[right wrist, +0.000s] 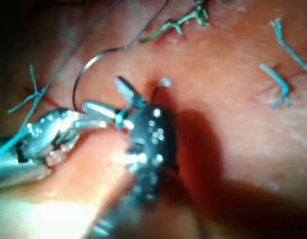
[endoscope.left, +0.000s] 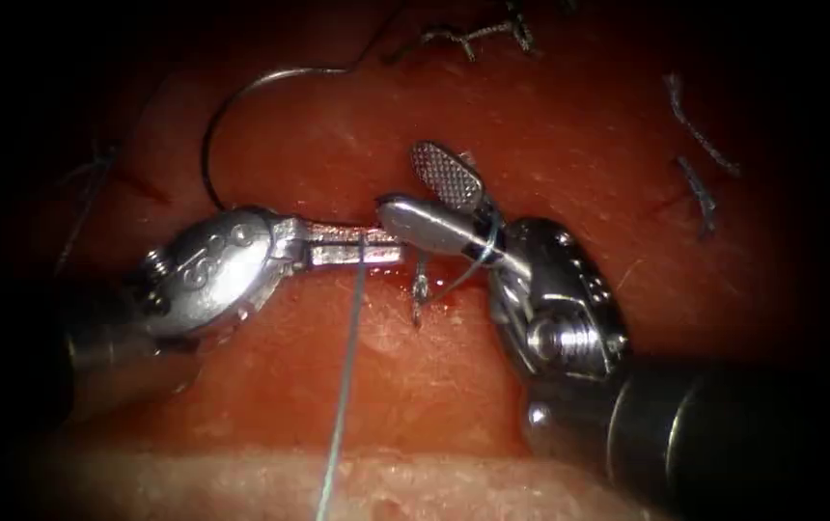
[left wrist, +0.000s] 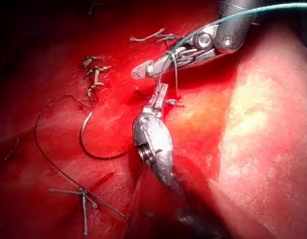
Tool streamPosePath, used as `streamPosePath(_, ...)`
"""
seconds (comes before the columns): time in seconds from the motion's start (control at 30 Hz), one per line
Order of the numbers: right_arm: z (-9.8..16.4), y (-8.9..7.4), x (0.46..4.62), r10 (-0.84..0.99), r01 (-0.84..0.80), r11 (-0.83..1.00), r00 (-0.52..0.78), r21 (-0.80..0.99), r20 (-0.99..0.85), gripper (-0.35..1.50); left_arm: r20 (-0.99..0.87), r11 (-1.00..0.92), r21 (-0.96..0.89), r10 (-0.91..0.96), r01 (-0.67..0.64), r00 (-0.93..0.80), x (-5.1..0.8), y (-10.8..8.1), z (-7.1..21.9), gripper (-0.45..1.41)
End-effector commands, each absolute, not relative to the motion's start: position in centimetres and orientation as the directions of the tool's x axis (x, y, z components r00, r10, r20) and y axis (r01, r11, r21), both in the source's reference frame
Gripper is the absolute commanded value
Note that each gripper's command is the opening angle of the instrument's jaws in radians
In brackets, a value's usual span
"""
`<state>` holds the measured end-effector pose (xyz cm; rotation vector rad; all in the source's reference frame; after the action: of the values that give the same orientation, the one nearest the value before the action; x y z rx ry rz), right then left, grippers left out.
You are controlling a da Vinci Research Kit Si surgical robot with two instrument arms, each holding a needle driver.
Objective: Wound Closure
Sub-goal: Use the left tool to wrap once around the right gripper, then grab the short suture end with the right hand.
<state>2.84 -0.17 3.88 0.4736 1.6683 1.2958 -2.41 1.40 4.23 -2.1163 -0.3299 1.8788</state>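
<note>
My left tool [endoscope.left: 398, 244] reaches in from the left, its jaws shut on the pale thread [endoscope.left: 347, 367], which runs down toward the tissue's front edge. My right tool [endoscope.left: 403, 183] faces it tip to tip with its jaws open, holding nothing. A loop of thread [endoscope.left: 485, 243] is wound around the base of those jaws. A small knot [endoscope.left: 420, 289] with red fluid sits just below the two tips. The curved needle [endoscope.left: 210, 154] lies free on the tissue at the upper left, one end hidden behind the left tool's wrist. The needle [left wrist: 93, 152] also appears beside the left tool [left wrist: 161, 93].
Finished stitches [endoscope.left: 473, 37] sit at the back, and cut ends of thread [endoscope.left: 700, 188] lie at the right. Another knot [endoscope.left: 92, 169] lies at the far left. The pale front edge of the tissue [endoscope.left: 434, 482] runs along the bottom.
</note>
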Motion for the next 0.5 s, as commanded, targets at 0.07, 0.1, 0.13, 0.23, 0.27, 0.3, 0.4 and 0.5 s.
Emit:
streamPosePath(0.07,3.95,-0.19,2.89,0.759,-0.259,0.33,-0.499,0.908,-0.418,0.67,-0.927,-0.932,-0.362,0.358,-0.019,0.112,-2.46,1.39,4.31,-0.45)
streamPosePath(0.1,3.96,-0.19,2.89,0.763,-0.269,0.312,-0.502,0.911,-0.409,0.69,-0.928,-0.932,-0.361,0.357,-0.018,0.109,-2.46,1.38,4.31,-0.45)
streamPosePath(0.13,3.96,-0.2,2.89,0.767,-0.28,0.293,-0.503,0.914,-0.399,0.71,-0.928,-0.933,-0.36,0.356,-0.017,0.109,-2.47,1.36,4.32,-0.45)
streamPosePath(0.23,3.99,-0.22,2.9,0.776,-0.327,0.246,-0.498,0.912,-0.388,0.81,-0.929,-0.934,-0.358,0.356,-0.01,0.097,-2.48,1.33,4.33,-0.45)
streamPosePath(0.27,4.02,-0.24,2.9,0.782,-0.359,0.214,-0.494,0.908,-0.38,0.88,-0.93,-0.934,-0.358,0.356,-0.007,0.095,-2.49,1.31,4.32,-0.45)
streamPosePath(0.3,4.02,-0.24,2.9,0.782,-0.359,0.214,-0.494,0.908,-0.38,0.88,-0.93,-0.934,-0.358,0.356,-0.007,0.095,-2.49,1.31,4.32,-0.45)
streamPosePath(0.4,4.1,-0.28,2.91,0.79,-0.41,0.172,-0.486,0.896,-0.374,0.91,-0.93,-0.934,-0.359,0.357,-0.003,0.089,-2.5,1.29,4.3,-0.45)
streamPosePath(0.5,4.22,-0.35,2.9,0.795,-0.444,0.124,-0.491,0.887,-0.357,0.99,-0.93,-0.934,-0.358,0.357,0.003,0.084,-2.52,1.26,4.29,-0.45)
